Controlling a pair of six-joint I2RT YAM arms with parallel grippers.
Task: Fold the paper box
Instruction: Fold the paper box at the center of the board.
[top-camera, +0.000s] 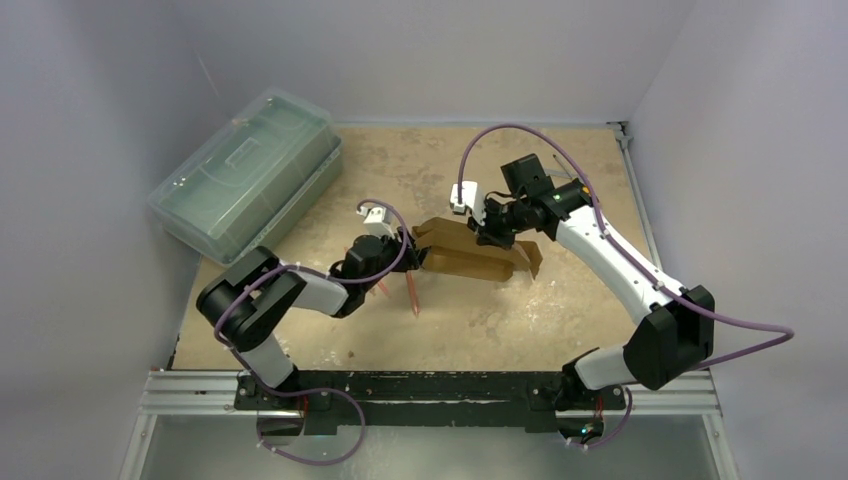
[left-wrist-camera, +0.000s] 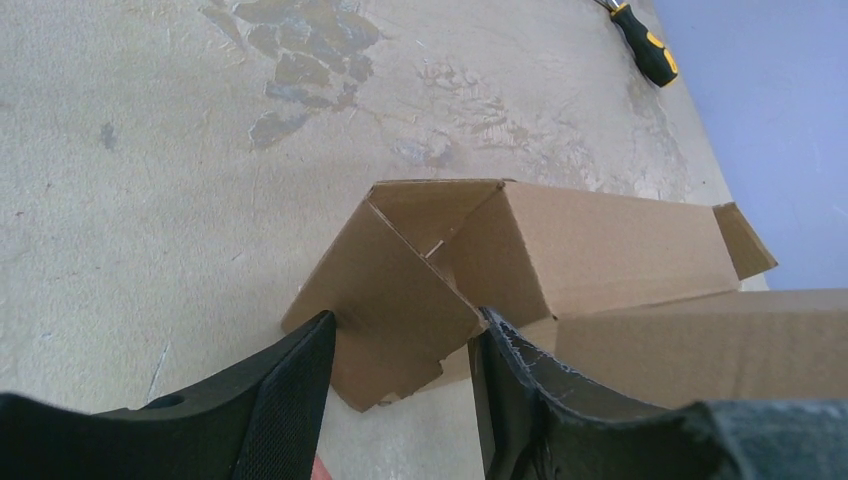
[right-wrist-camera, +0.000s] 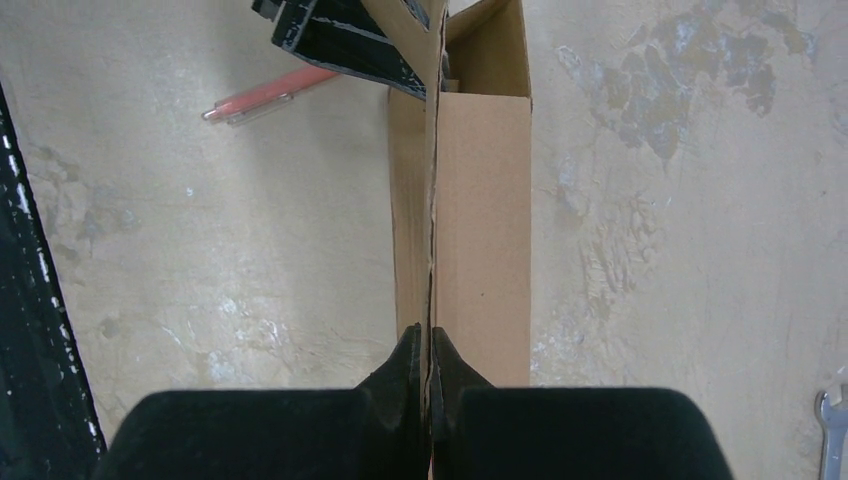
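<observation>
The paper box (top-camera: 470, 258) is a long brown cardboard trough lying mid-table with its top open. My left gripper (top-camera: 412, 250) is at the box's left end. In the left wrist view the left gripper (left-wrist-camera: 405, 320) stands open, and an angled end flap (left-wrist-camera: 395, 300) spans the gap between its fingertips (left-wrist-camera: 300, 370). My right gripper (top-camera: 497, 235) hovers over the box's middle. In the right wrist view the right gripper (right-wrist-camera: 430, 338) is shut on the thin upright edge of the box's long wall (right-wrist-camera: 480, 220).
A large translucent green case (top-camera: 250, 172) lies at the back left. A red pen (top-camera: 412, 292) rests just in front of the box's left end. A yellow-and-black screwdriver (left-wrist-camera: 645, 42) lies far off near the wall, and a wrench (right-wrist-camera: 832, 430) sits at the table's edge.
</observation>
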